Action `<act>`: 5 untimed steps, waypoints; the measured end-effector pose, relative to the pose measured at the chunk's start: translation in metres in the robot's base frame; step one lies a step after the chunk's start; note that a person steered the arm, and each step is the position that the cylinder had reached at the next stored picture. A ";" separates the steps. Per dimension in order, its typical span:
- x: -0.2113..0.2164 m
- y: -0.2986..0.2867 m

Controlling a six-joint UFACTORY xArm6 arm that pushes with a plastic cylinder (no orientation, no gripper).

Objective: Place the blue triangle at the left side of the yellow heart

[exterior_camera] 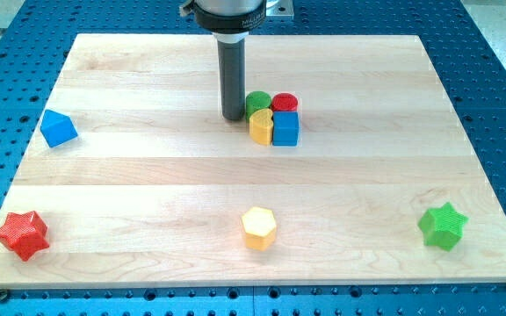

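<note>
While our tip [233, 117] rests just left of the yellow heart [261, 127], having no jaws to part or clamp, the blue triangle [58, 128] lies well apart leftward, so we must fetch it.

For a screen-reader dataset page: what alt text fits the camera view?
A dark rod's tip rests just left of a tight cluster: green cylinder, red cylinder, yellow block, blue cube. A blue triangle sits far left on the wooden board.
</note>
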State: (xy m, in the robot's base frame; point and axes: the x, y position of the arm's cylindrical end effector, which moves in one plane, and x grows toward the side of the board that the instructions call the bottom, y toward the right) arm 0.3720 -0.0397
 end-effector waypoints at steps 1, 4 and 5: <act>0.067 -0.109; 0.042 -0.240; 0.036 -0.114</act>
State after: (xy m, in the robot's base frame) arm 0.4077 -0.1532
